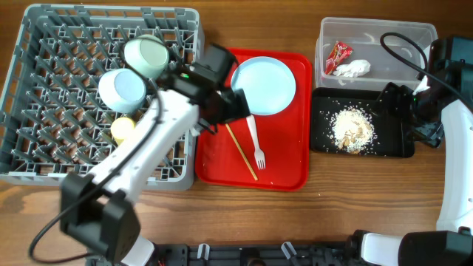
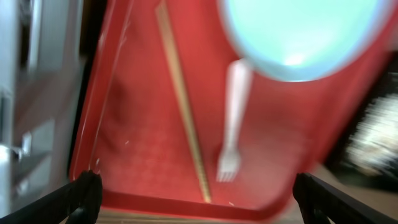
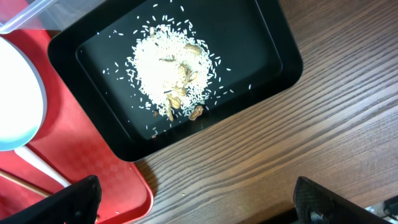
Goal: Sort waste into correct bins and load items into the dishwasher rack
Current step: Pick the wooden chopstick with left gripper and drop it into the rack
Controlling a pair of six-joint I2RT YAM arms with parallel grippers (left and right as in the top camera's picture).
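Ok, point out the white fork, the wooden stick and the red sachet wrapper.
white fork point(image 1: 255, 142): overhead view, middle of the handle.
wooden stick point(image 1: 242, 153): overhead view, middle of its length.
red sachet wrapper point(image 1: 338, 55): overhead view, centre of the wrapper.

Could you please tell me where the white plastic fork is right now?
In the overhead view the fork lies on the red tray, beside the wooden stick, with its handle end at the round plate.
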